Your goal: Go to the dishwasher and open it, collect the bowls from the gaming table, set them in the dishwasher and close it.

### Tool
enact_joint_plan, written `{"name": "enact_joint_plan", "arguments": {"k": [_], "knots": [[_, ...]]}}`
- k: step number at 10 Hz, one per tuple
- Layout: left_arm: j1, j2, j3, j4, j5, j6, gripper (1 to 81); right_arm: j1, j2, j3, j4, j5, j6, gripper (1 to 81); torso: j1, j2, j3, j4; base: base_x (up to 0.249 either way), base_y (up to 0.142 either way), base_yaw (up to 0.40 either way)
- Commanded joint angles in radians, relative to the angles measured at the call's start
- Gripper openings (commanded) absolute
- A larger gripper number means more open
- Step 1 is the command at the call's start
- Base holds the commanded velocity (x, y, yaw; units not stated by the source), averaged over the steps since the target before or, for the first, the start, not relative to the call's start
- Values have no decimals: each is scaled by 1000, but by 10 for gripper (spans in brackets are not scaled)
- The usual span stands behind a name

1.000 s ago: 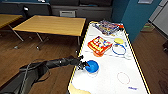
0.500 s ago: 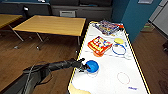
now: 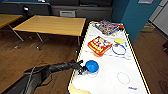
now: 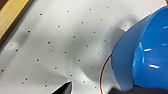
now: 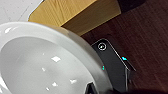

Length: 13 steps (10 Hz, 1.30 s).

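Note:
A bright blue bowl (image 3: pixel 92 66) stands near the left edge of the white-topped gaming table (image 3: pixel 107 82). My left gripper (image 3: pixel 82 68) is at its left side, low over the tabletop. In the left wrist view the blue bowl (image 4: pixel 147 50) looms close; one dark fingertip (image 4: pixel 63 88) lies outside its wall with a gap between, so the left gripper (image 4: pixel 100 88) looks open. A pale bowl with a blue rim (image 3: pixel 118 48) sits farther back. A white bowl (image 5: pixel 42 67) shows large in the right wrist view, held at its rim by my right gripper. The dishwasher is out of view.
An orange game box (image 3: pixel 99 45) and a colourful board game (image 3: pixel 108 27) lie on the table's far half. A yellow-topped table (image 3: pixel 53 25) stands to the left over wooden floor (image 3: pixel 30 57). A teal wall (image 3: pixel 135 17) rises at the right.
My left arm has edged a little to the right, closer against the blue bowl. The rest of the table looks the same.

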Motion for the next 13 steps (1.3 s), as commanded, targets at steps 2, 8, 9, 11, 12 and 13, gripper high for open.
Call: {"name": "enact_joint_plan", "arguments": {"k": [2,8,9,11,12,13], "knots": [[-133,23,115,152,103,-113,10,45,-63,20,-26,-67,-3,10,0,0,0,0,0,0,0],[-305,-218,536,209,175,-81,10,42,-57,20,-27,-68,-6,10,0,0,0,0,0,0,0],[-312,-275,605,210,176,-64,10,33,-52,14,-29,-68,-6,10,0,0,0,0,0,0,0],[-312,-443,776,204,180,0,10,15,-49,6,-29,-68,-6,10,0,0,0,0,0,0,0],[-306,-528,859,200,181,28,10,4,-47,0,-29,-70,-6,10,0,0,0,0,0,0,0],[-284,-625,943,200,181,54,10,-8,-34,-12,-30,-71,-7,10,0,0,0,0,0,0,0]]}}
